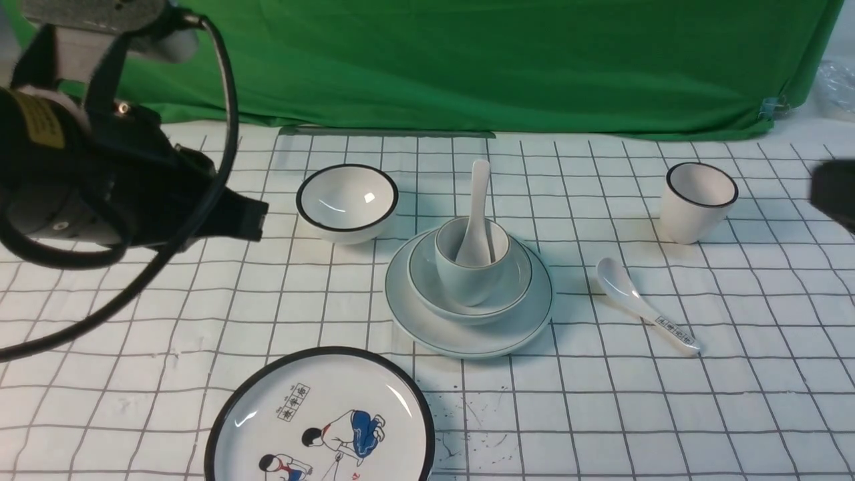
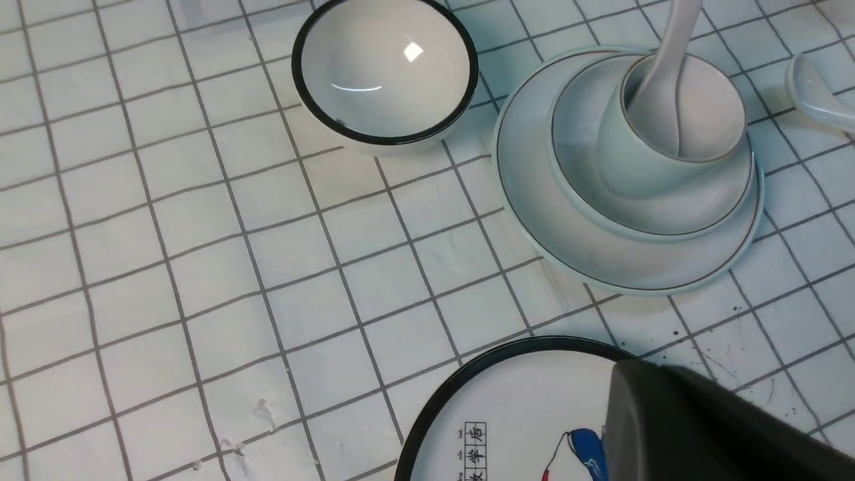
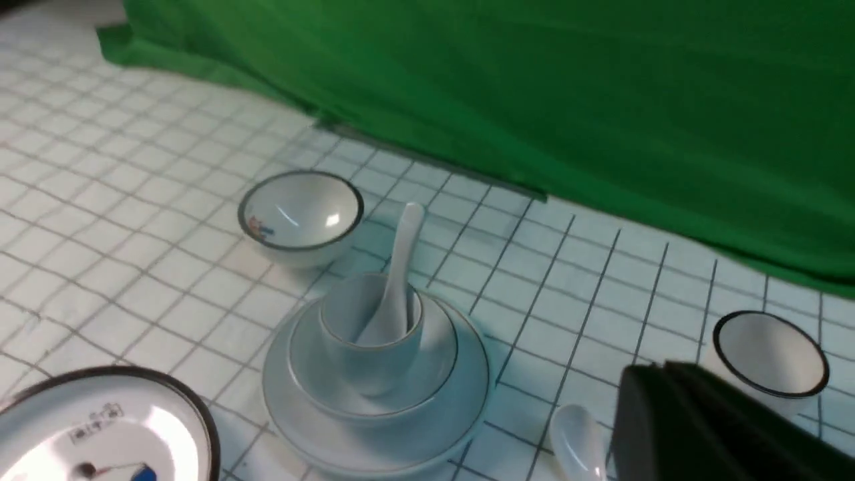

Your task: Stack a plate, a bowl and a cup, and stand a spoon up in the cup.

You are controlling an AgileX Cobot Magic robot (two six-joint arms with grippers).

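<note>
The pale green plate (image 1: pixel 467 334) lies at the table's middle with the shallow bowl (image 1: pixel 427 280) on it and the small cup (image 1: pixel 467 284) inside the bowl. The plain white spoon (image 1: pixel 479 194) stands in the cup, handle leaning up and away. The stack also shows in the left wrist view (image 2: pixel 554 227) and the right wrist view (image 3: pixel 401 447). My left gripper (image 1: pixel 257 220) is shut and empty, raised at the left, well clear of the stack. My right gripper (image 1: pixel 835 190) is at the far right edge, its fingers (image 3: pixel 641 401) together and holding nothing.
A black-rimmed white bowl (image 1: pixel 347 200) sits behind-left of the stack. A black-rimmed cup (image 1: pixel 698 200) stands at the back right. A spoon with printed characters (image 1: pixel 641 304) lies right of the stack. A cartoon plate (image 1: pixel 320 421) lies at the front. Green cloth hangs behind.
</note>
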